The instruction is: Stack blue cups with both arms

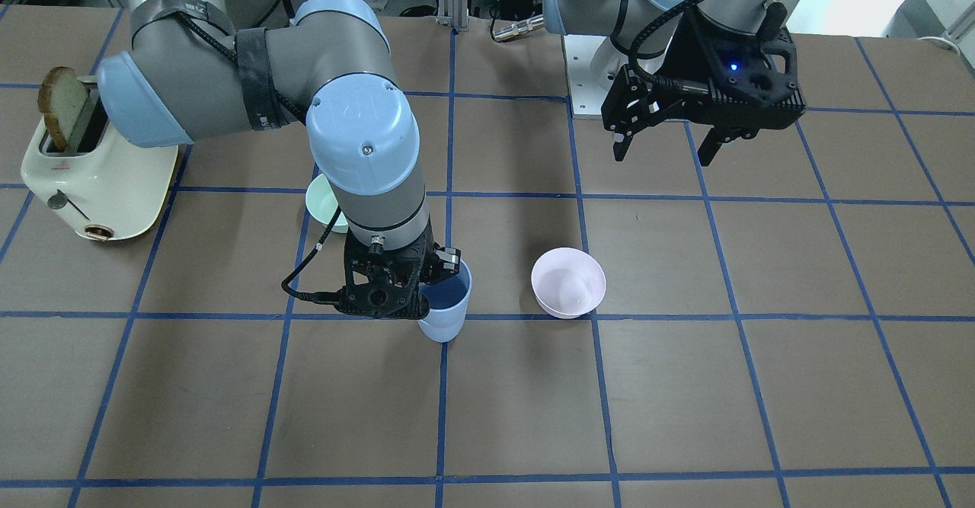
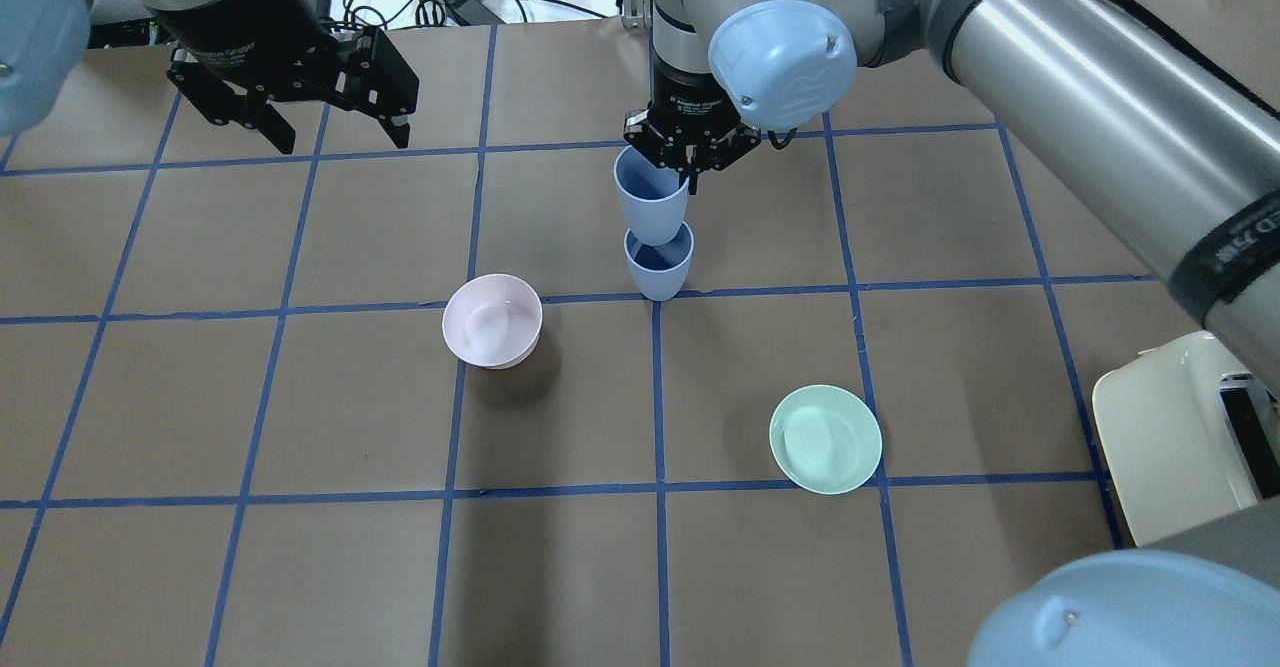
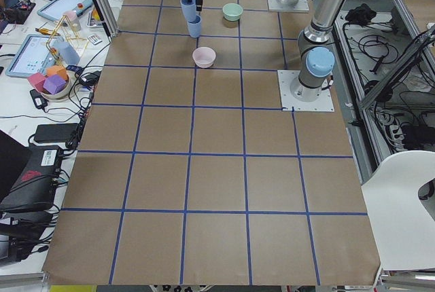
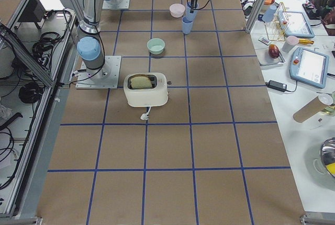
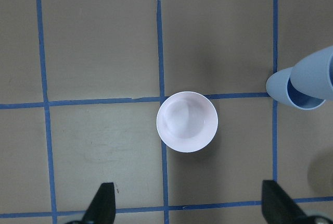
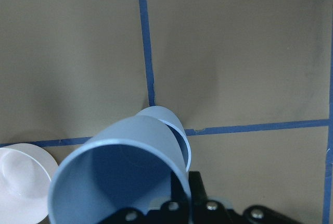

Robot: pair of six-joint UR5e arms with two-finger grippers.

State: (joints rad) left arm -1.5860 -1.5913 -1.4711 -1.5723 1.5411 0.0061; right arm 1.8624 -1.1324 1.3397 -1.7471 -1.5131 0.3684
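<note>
My right gripper [image 2: 688,162] is shut on the rim of one blue cup [image 2: 650,197] and holds it tilted over the second blue cup [image 2: 660,269], which stands upright on the table. The held cup's base sits at the lower cup's mouth; I cannot tell how far in. The right wrist view shows the held cup [image 6: 119,177] close up, with the lower cup [image 6: 174,127] behind it. In the front view both cups [image 1: 445,306] show beside the right gripper [image 1: 445,260]. My left gripper [image 2: 337,137] is open and empty, high over the far left of the table [image 1: 663,156].
A pale pink bowl [image 2: 492,320] stands left of the cups, directly under the left wrist camera [image 5: 187,122]. A mint-green bowl [image 2: 825,438] lies nearer the robot on the right. A cream toaster [image 1: 91,180] with a bread slice stands at the right arm's side.
</note>
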